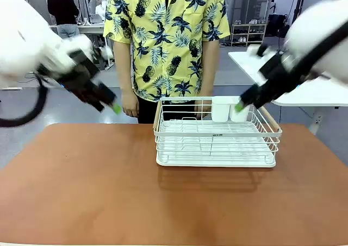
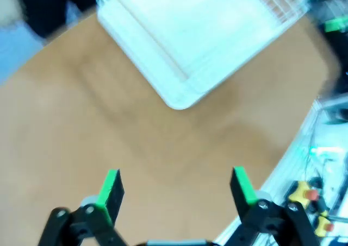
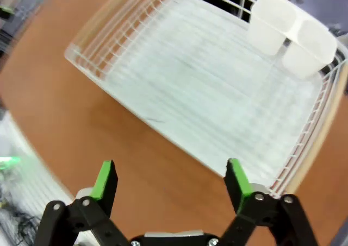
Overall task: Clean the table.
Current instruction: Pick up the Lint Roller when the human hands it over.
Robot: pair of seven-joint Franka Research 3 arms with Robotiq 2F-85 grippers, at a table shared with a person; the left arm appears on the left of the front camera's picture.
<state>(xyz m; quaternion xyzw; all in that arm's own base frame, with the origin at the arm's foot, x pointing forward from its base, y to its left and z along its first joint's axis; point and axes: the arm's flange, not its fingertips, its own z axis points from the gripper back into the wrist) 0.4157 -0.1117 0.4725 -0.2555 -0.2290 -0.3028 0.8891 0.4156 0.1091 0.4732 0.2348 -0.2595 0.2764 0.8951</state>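
Hovering above the reddish-brown surface [image 1: 81, 191], the left tool [image 2: 176, 183] and right tool [image 3: 171, 178] both gape apart, empty; a white wire rack [image 1: 215, 159] sits before a person [image 1: 166, 45].

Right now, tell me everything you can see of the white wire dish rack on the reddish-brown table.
The white wire dish rack stands upright and level on the reddish-brown table, right of centre, near the far edge. Thin white wire walls rise over a white drip tray; tan bars run along its short sides. A white plastic two-compartment holder hangs at its far rail. No dishes lie in it.
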